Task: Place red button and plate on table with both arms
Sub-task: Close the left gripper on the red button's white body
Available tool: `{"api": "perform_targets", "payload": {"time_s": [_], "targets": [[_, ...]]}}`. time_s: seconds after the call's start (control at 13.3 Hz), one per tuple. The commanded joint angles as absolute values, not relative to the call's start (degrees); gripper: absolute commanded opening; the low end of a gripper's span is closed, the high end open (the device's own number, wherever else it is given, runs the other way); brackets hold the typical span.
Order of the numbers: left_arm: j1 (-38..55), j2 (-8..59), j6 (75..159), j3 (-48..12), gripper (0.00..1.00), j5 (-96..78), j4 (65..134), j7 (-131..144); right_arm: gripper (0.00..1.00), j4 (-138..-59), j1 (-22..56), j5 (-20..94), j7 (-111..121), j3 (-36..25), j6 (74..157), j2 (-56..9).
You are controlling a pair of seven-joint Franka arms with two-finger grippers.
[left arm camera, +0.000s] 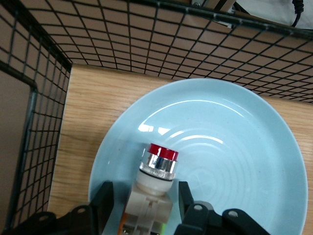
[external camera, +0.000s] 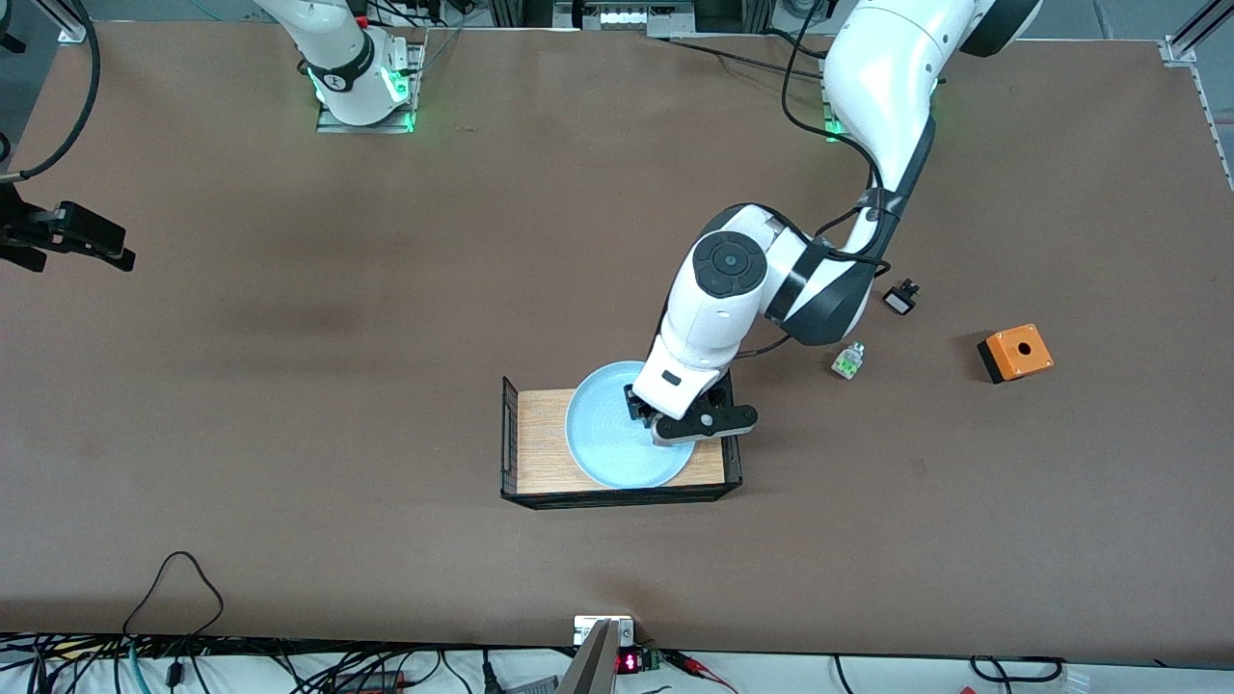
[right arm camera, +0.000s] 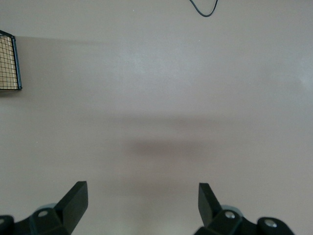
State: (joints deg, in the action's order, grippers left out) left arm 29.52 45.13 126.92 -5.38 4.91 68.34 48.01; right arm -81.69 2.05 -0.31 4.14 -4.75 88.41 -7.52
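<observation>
Your left gripper (left arm camera: 145,208) is down inside the wooden tray (external camera: 540,424), over the pale-blue plate (left arm camera: 220,161). Its two fingers (left arm camera: 104,196) stand on either side of the red button (left arm camera: 155,171), whose beige body lies between them with the red cap pointing out toward the plate's middle. From the wrist view you can see the fingers flanking the body closely, but I cannot tell whether they are already pressing on it or just bracketing it. The button rests on the plate, and the plate sits on the tray's wooden floor, between the black wire ends.

Your right gripper (right arm camera: 142,200) waits over bare table (external camera: 289,463) toward the right arm's end, its fingers spread wide and holding nothing.

So you are at the pick of the button, the first of the two items. Next, make sure the grip is firm on the beige body, then lift straight up so you clear the plate rim and the wire end before carrying it to open tabletop. The plate is yet to be moved.

The green-capped button (external camera: 848,361) and the orange box (external camera: 1015,353) lie on the table toward the left arm's end.
</observation>
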Motion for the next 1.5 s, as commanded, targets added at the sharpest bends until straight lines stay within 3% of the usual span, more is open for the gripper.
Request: {"api": "perform_targets", "payload": {"time_s": [0.0,0.08,0.45,0.6,0.83,1.43], "targets": [[30.1,44.6,125.2,-5.4,0.62,6.6,68.2,48.3,1.00,-80.8,1.7,-0.6,3.6,-4.6,88.3,-7.8],[30.1,44.6,125.1,-5.4,0.61,6.5,68.1,48.4,1.00,-80.8,1.7,-0.6,3.6,-4.6,88.3,-7.8],[30.7,44.5,122.7,-5.4,0.15,5.5,67.8,51.1,1.00,-80.8,1.5,-0.6,3.6,-4.6,88.4,-7.8],[30.8,44.5,122.5,-5.4,0.06,5.4,67.6,52.0,1.00,-80.8,1.4,-0.6,3.6,-4.6,88.4,-7.8],[30.7,43.9,120.9,-5.4,0.01,5.4,67.1,53.0,1.00,-80.8,1.3,-0.6,3.6,-4.6,88.4,-7.8],[30.1,39.6,120.0,-5.7,0.00,2.1,67.1,53.2,1.00,-80.7,1.7,-0.4,2.9,-4.4,88.4,-7.8]]}}
